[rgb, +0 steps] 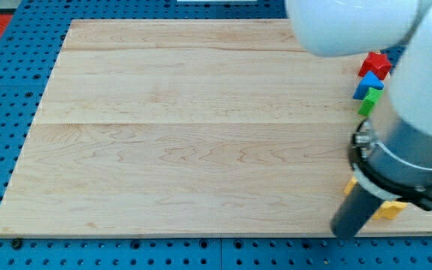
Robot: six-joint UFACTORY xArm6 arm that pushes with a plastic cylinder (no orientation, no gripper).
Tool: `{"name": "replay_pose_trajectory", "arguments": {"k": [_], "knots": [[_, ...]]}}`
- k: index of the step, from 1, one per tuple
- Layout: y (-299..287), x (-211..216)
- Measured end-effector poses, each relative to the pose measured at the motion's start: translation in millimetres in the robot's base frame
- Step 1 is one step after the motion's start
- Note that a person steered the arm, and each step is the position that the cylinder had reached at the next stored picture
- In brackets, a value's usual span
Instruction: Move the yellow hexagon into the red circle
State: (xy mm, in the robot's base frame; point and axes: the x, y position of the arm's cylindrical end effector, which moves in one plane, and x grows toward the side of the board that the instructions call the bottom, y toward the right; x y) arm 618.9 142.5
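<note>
My dark rod comes down at the view's lower right, and my tip (pixel 345 232) is near the board's bottom edge. A yellow block (pixel 390 211) lies just right of the rod and is mostly hidden by it and the arm. Another sliver of yellow (pixel 349 185) shows on the rod's left, so I cannot make out the block's shape. A red block (pixel 375 64) sits at the board's upper right, partly hidden by the arm, its shape unclear. It is far above the yellow block.
A blue block (pixel 367 85) lies just below the red one and a green block (pixel 368 103) just below that, both near the board's right edge. The arm's white and grey body (pixel 415 112) covers the wooden board's (pixel 186 127) right side.
</note>
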Motion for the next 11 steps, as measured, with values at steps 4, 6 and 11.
{"name": "replay_pose_trajectory", "arguments": {"k": [4,6,11], "knots": [[-15.5,-56.0],[5.8,-90.4],[11.4,-34.4]]}}
